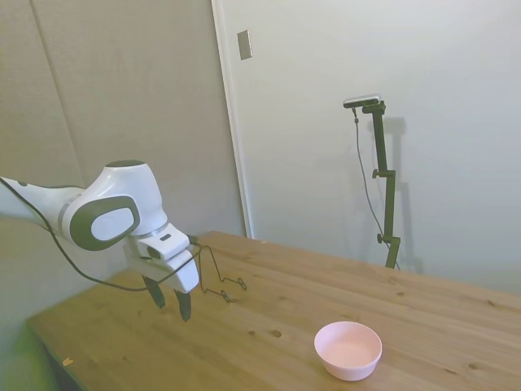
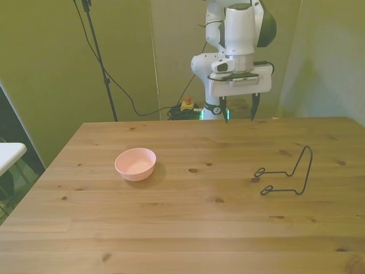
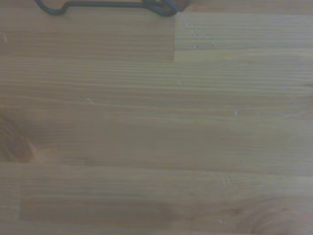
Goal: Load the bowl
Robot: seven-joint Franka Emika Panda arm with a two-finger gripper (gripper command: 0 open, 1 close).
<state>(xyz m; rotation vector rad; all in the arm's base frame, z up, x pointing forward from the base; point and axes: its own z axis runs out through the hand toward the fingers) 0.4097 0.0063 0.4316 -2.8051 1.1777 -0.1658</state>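
The small pale pink bowl (image 1: 348, 349) (image 2: 136, 164) stands upright and empty on the wooden table (image 2: 188, 228), toward the front view's left. My gripper (image 1: 172, 303) (image 2: 239, 109) hangs above the table's far edge, well away from the bowl, open with nothing between its fingers. The wrist view shows only bare wood and part of a wire frame (image 3: 107, 6); the bowl is outside it.
A dark wire rack (image 2: 288, 174) (image 1: 220, 285) stands on the table at the front view's right, a short way in front of the gripper. A white surface (image 2: 8, 154) juts in at the front view's left edge, beside the table.
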